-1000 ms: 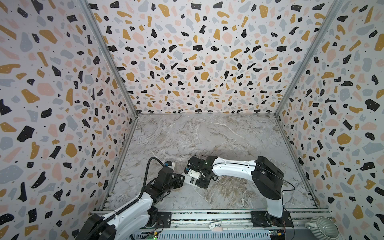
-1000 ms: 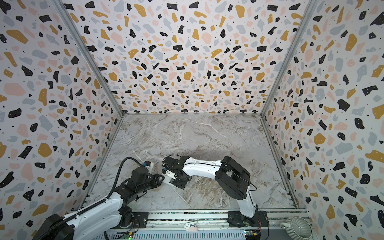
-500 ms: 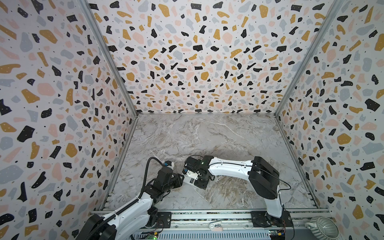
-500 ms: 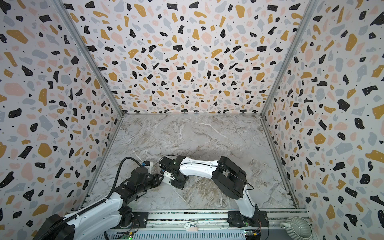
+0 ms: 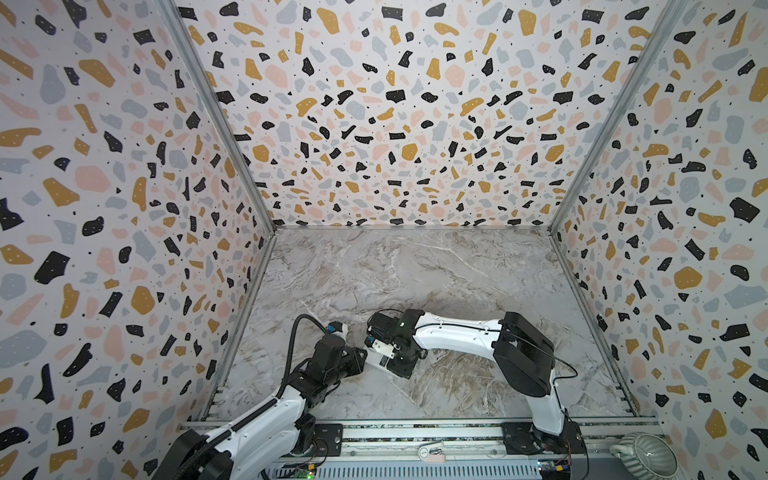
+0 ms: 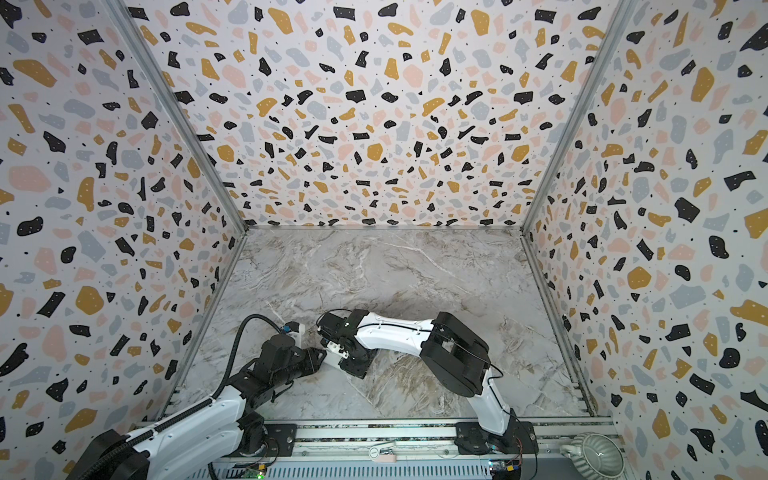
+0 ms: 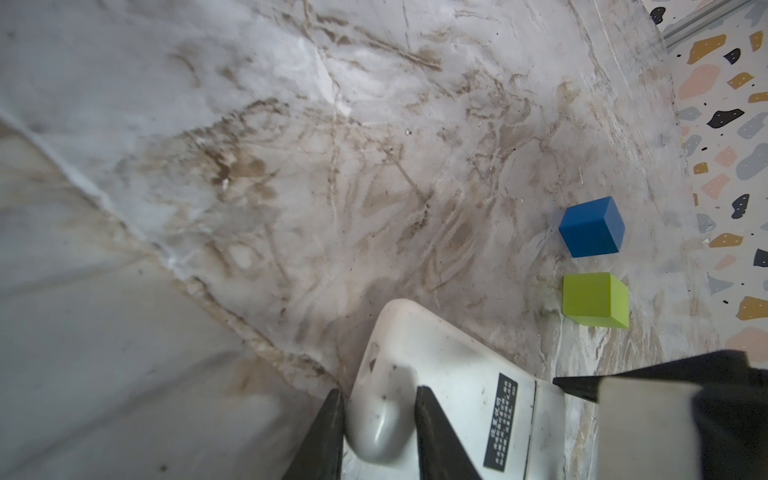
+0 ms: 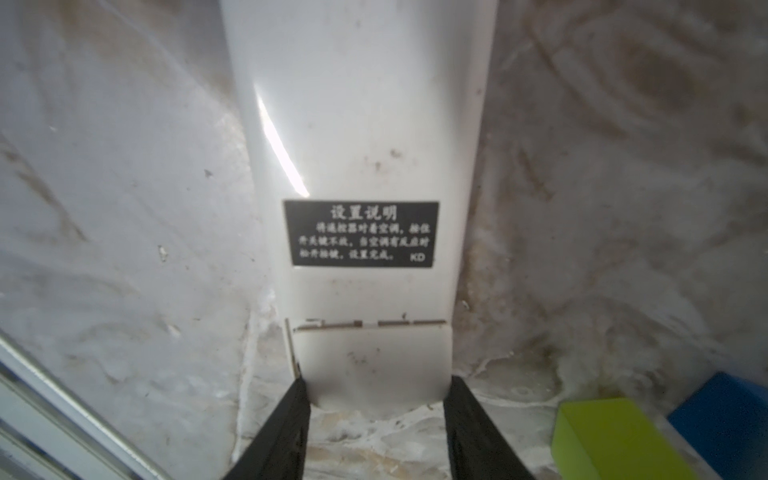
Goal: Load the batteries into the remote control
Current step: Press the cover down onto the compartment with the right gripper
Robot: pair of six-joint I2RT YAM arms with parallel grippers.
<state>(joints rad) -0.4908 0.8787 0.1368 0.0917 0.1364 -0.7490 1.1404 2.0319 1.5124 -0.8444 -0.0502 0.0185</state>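
Observation:
The remote control (image 8: 357,124) lies white back up, with a black label (image 8: 360,232) and the battery cover (image 8: 372,357) below it. My right gripper (image 8: 376,386) is shut across the cover end, a finger on each long edge. My left gripper (image 7: 380,399) is shut on the opposite rounded end of the remote control (image 7: 449,365). In both top views the two grippers meet at the near left of the floor, left gripper (image 5: 363,357) (image 6: 322,355) and right gripper (image 5: 390,354), with the white remote control (image 5: 376,360) (image 6: 330,357) between them. The batteries are out of view.
A blue cube (image 7: 592,226) and a green cube (image 7: 594,299) sit side by side on the marble floor, close to the right gripper. A ribbed grey pot (image 5: 646,457) stands beyond the front rail at the right.
The right arm has shifted a little to the left with the remote control. The left jaws have narrowed onto the remote's end. The left arm has hardly moved.

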